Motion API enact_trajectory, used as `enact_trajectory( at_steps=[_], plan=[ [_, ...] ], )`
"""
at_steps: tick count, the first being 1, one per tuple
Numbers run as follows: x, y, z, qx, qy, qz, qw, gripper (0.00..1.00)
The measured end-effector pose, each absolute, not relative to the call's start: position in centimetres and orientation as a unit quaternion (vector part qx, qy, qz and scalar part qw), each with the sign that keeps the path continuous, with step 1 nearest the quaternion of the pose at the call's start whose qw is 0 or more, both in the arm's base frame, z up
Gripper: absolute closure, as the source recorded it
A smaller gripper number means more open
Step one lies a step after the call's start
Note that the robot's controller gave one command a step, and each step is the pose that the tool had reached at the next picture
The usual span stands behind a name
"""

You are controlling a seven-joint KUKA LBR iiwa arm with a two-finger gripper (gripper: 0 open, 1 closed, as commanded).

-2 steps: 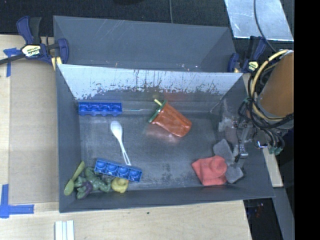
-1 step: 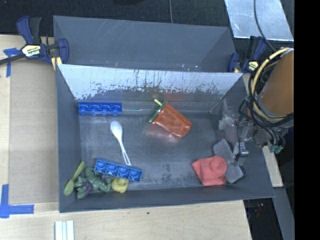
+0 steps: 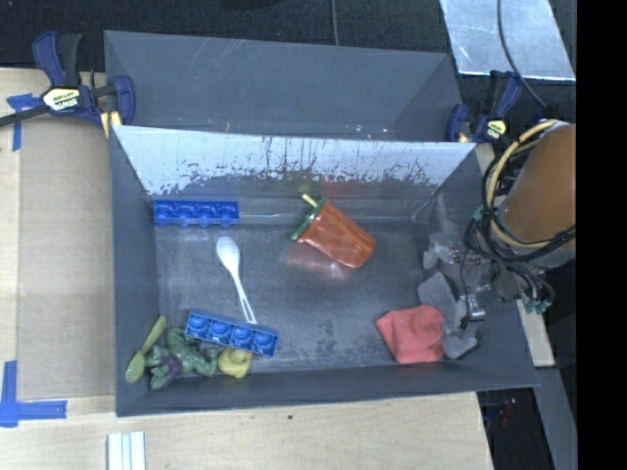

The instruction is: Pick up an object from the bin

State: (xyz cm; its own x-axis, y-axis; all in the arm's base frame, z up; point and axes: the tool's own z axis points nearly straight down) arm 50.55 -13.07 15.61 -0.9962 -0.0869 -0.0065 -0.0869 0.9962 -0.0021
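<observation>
One end effector, indistinct, beside red cloth

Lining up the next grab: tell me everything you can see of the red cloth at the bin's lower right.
The red cloth is a small, soft-looking, pinkish-red piece, bunched into a rough square lump with a few folds. It lies low on the floor of the bin, near the front wall towards the right corner. The gripper is right at its right edge; I cannot tell whether they touch. Nothing else touches it: the orange cup lies apart, further back and to the left.
</observation>
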Motion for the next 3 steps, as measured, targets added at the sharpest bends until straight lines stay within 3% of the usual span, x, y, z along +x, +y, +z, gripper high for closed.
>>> enact_trajectory(
  at_steps=[1,2,3],
  plan=[
    [48.1,-13.4,11.0,-0.104,0.995,-0.001,0.003,0.0],
    [48.4,-13.4,7.5,-0.118,0.993,-0.002,0.004,0.0],
    [49.4,-13.4,7.1,0.008,1.0,-0.001,0.005,1.0]
  ],
)
